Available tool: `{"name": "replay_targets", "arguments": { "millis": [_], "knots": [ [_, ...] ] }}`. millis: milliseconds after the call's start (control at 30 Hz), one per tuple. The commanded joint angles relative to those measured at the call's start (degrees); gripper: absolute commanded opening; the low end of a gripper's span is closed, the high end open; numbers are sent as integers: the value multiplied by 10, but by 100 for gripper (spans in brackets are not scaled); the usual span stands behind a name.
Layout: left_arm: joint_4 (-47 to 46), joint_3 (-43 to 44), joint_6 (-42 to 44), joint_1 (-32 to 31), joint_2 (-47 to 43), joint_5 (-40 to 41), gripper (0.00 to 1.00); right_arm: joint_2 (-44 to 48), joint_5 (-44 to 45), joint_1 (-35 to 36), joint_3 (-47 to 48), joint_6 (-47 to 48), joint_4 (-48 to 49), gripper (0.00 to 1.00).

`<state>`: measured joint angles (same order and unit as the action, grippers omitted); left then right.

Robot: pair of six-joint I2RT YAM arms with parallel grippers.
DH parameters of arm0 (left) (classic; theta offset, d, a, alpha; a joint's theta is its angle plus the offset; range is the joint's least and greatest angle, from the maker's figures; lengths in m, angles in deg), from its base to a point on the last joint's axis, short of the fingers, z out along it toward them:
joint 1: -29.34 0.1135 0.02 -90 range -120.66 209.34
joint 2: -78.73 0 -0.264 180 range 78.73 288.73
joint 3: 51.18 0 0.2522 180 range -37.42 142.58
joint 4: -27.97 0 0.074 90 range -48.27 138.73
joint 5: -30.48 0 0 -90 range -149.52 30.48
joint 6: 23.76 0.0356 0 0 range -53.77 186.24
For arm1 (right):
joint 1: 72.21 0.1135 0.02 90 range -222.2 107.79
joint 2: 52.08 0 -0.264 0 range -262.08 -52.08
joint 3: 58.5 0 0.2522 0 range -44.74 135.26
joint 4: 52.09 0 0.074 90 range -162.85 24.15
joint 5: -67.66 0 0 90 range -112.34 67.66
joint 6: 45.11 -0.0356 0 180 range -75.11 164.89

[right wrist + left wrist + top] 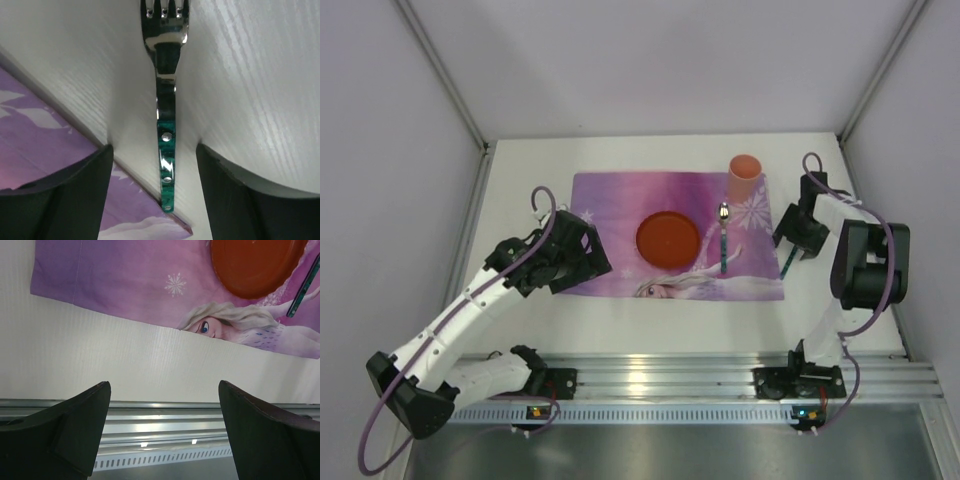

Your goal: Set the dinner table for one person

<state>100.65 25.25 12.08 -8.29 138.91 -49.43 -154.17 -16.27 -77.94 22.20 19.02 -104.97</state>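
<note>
The fork (165, 125) lies lengthwise between the right gripper's (154, 150) spread fingers, touching neither, on the dinner table (245, 75) — handle end at the placemat's (35, 120) edge.

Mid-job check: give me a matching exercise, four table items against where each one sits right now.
Things:
1. plate
2. cup
3. spoon
4. fork

Places:
A. on the white table, beside the right edge of the placemat
B. middle of the placemat
C. on the placemat, just right of the plate
D. far right corner of the placemat

Pairs: 1-B, 2-D, 3-C, 4-A
</note>
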Motion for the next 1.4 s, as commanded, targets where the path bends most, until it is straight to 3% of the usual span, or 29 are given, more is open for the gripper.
{"name": "replay_targets", "arguments": {
  "millis": [0, 100, 167, 267, 367, 600, 833, 933, 1033, 1133, 1233, 1367],
  "knots": [
    [22, 28, -3, -2, -6, 17, 94, -29, 9, 2, -1, -17, 33, 68],
    [43, 32, -3, -2, -14, 27, 94, -53, 9, -2, 0, -16, 44, 52],
    [60, 34, -7, -2, -23, 37, 95, -64, 10, -4, 3, -16, 51, 32],
    [70, 36, -10, -2, -32, 46, 95, -77, 18, -9, 6, -13, 52, 11],
    [72, 39, -8, -2, -30, 47, 95, -66, 43, -9, 7, -12, 39, 0],
    [21, 58, 33, -2, 26, 37, 96, 38, 120, 20, 44, -43, -63, 0],
    [-28, 83, 57, -1, 74, 34, 97, 116, 178, 53, 216, -23, -177, 0],
    [-40, 81, 59, -1, 70, 39, 97, 124, 193, 110, 296, -29, -224, 0],
    [-28, 86, 55, -1, 57, 61, 98, 129, 122, 167, 334, -44, -218, 0],
    [1, 94, 43, 0, 28, 115, 98, 125, -82, 263, 313, -66, -130, 0],
    [41, 97, 16, -1, -15, 153, 98, 95, -137, 339, 319, -84, -53, 0],
    [83, 100, -18, 0, -77, 196, 98, -19, -199, 435, 365, -117, 5, 0]
  ]
}}
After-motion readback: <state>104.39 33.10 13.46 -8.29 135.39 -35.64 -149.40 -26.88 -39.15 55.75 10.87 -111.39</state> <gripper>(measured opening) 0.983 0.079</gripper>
